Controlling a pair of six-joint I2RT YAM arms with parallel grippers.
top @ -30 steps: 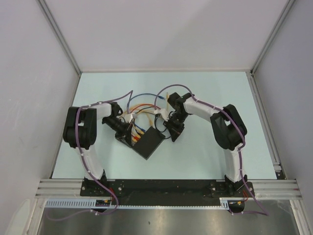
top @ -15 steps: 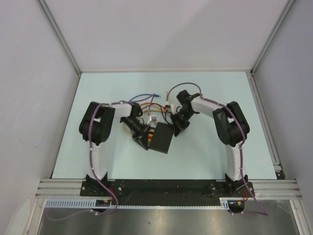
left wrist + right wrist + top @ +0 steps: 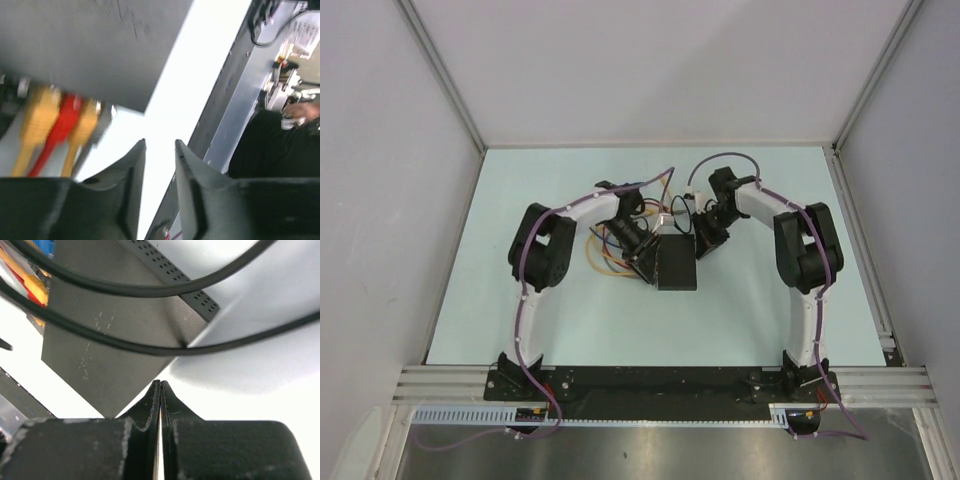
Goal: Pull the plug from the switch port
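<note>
Switch swung rightward, left tool parted and empty, right tool clenched, plugs blurred

Lighting: bright, even, from overhead; shadows soft. Surface blown out white in both wrist views. Plugs smeared by blur. Cables near-lens, soft-edged.
</note>
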